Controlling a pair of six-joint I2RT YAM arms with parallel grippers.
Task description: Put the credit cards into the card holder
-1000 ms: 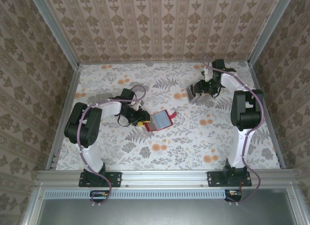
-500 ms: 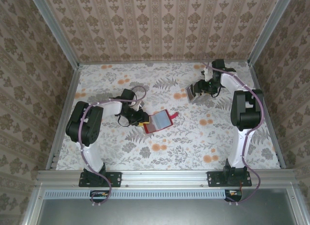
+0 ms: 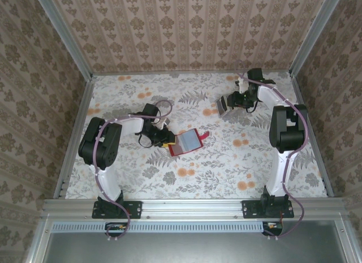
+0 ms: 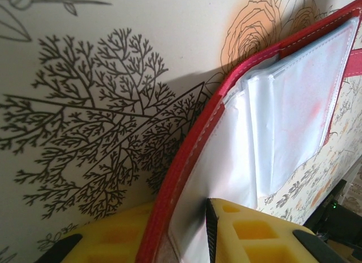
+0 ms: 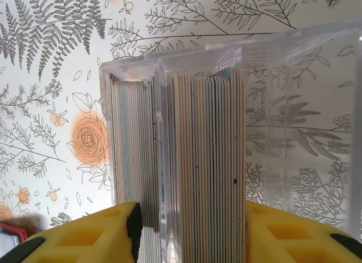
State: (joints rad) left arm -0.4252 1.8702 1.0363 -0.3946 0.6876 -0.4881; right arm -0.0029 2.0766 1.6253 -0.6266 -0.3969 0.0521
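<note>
The red card holder [image 3: 188, 141] lies open left of the table's middle, its clear sleeves [image 4: 294, 104] facing up. My left gripper [image 3: 167, 144] is shut on the holder's near edge. In the left wrist view the red cover [image 4: 192, 144] and one sleeve sit pinched between the yellow fingers [image 4: 249, 235]. At the back right, my right gripper [image 3: 232, 103] is at a clear box [image 3: 222, 107]. The credit cards [image 5: 206, 150] stand edge-on in stacks inside that box [image 5: 294, 104]. My right gripper [image 5: 189, 220] straddles the wider stack with its jaws apart; its left pad [image 5: 134, 229] overlaps the thinner stack.
Aluminium rails [image 3: 73, 138] and patterned walls enclose the floral table on three sides. The arms' bases [image 3: 113, 206] stand at the near edge. A corner of the red holder [image 5: 8, 232] shows at the lower left of the right wrist view.
My left gripper has tightened on the card holder, which has shifted slightly. My right gripper's jaws have narrowed around the cards, and the clear box has edged left.
</note>
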